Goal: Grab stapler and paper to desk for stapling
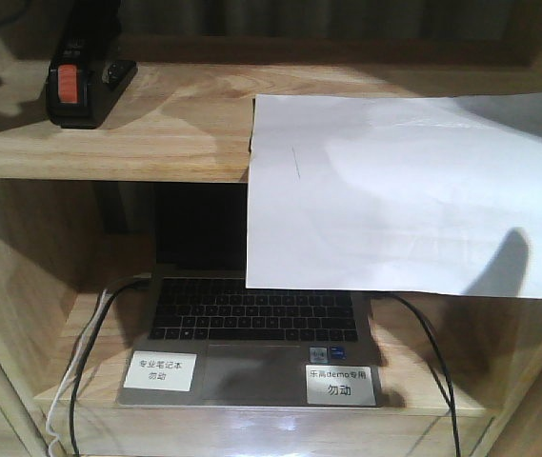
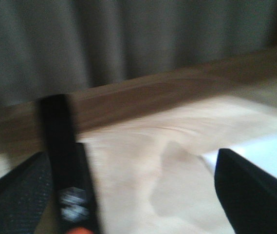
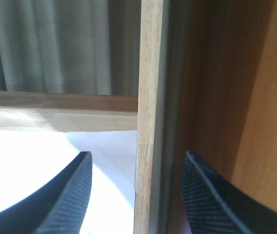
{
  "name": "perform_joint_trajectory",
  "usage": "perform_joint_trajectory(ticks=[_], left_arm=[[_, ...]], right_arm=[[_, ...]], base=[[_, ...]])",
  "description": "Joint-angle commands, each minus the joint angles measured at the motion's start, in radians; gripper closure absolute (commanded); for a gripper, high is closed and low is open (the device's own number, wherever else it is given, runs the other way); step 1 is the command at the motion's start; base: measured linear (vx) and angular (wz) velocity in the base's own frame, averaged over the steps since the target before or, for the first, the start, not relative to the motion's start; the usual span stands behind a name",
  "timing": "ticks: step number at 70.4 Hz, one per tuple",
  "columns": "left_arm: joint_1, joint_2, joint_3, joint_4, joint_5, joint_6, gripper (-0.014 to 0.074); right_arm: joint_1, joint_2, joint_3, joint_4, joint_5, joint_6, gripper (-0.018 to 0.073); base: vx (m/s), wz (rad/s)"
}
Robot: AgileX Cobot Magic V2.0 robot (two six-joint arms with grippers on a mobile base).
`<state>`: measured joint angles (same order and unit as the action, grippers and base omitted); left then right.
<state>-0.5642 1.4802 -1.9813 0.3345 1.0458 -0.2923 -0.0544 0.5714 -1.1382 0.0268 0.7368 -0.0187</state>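
Observation:
The black stapler (image 1: 72, 88), with an orange-red patch on top, sits at the far left of the upper shelf (image 1: 156, 133). In the blurred left wrist view the stapler (image 2: 63, 165) stands just inside my left gripper's left finger (image 2: 16, 195). My left gripper (image 2: 128, 163) is open with bare shelf wood between its jaws. The white paper (image 1: 404, 190) lies on the right of that shelf and droops over its front edge. My right gripper (image 3: 138, 156) is open, its jaws either side of an upright wooden panel (image 3: 148, 122), with the paper (image 3: 26, 161) at its left. The desk is out of view.
An open laptop (image 1: 251, 333) with two white labels stands on the lower shelf, partly behind the hanging paper. Cables (image 1: 432, 362) run down on both sides of it. A grey curtain (image 2: 128, 39) hangs behind the shelf unit. The shelf's side wall (image 3: 226, 97) is close on the right.

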Motion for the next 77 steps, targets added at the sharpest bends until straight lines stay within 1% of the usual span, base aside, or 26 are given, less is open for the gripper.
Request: perform_joint_trajectory(ticks=[1,17,20,26,33,51,56,62,67,77], left_arm=[[0.034,0.02,-0.069,0.005,-0.037,-0.015,-0.0022],[0.116,0.108,-0.079,-0.116,-0.042,-0.014,0.0013],[0.129,0.122,-0.079,-0.127,-0.037,-0.014,0.0017],[0.149,0.145,-0.079,-0.129,-0.029,-0.014,0.0021],[0.157,0.163,-0.079,-0.131,-0.015,-0.014,0.0021],[0.158,0.174,-0.079,-0.136,-0.011,-0.014,0.0021],[0.158,0.174,-0.079,-0.136,-0.015,-0.014,0.0034],[0.158,0.174,-0.079,-0.136,-0.015,-0.014,0.0085],[0.158,0.174,-0.079,-0.136,-0.015,-0.013,0.0151],[0.158,0.174,-0.079,-0.135,-0.022,-0.013,0.0363]], right_arm=[[-0.004,0.018,-0.023,0.0,-0.066,-0.008,0.0171],[-0.004,0.018,-0.023,0.0,-0.066,-0.009,0.0171],[-0.004,0.018,-0.023,0.0,-0.066,-0.009,0.0171],[-0.004,0.018,-0.023,0.0,-0.066,-0.009,0.0171],[-0.004,0.018,-0.023,0.0,-0.066,-0.009,0.0171],[-0.004,0.018,-0.023,0.0,-0.066,-0.009,0.0171],[-0.004,0.018,-0.023,0.0,-0.066,-0.009,0.0171],[-0.004,0.018,-0.023,0.0,-0.066,-0.009,0.0171],[-0.004,0.018,-0.023,0.0,-0.066,-0.009,0.0171],[-0.004,0.018,-0.023,0.0,-0.066,-0.009,0.0171]], base=[[0.0,0.0],[0.0,0.0],[0.0,0.0],[0.0,0.0],[0.0,0.0],[0.0,0.0],[0.0,0.0],[0.0,0.0],[0.0,0.0],[0.0,0.0]])
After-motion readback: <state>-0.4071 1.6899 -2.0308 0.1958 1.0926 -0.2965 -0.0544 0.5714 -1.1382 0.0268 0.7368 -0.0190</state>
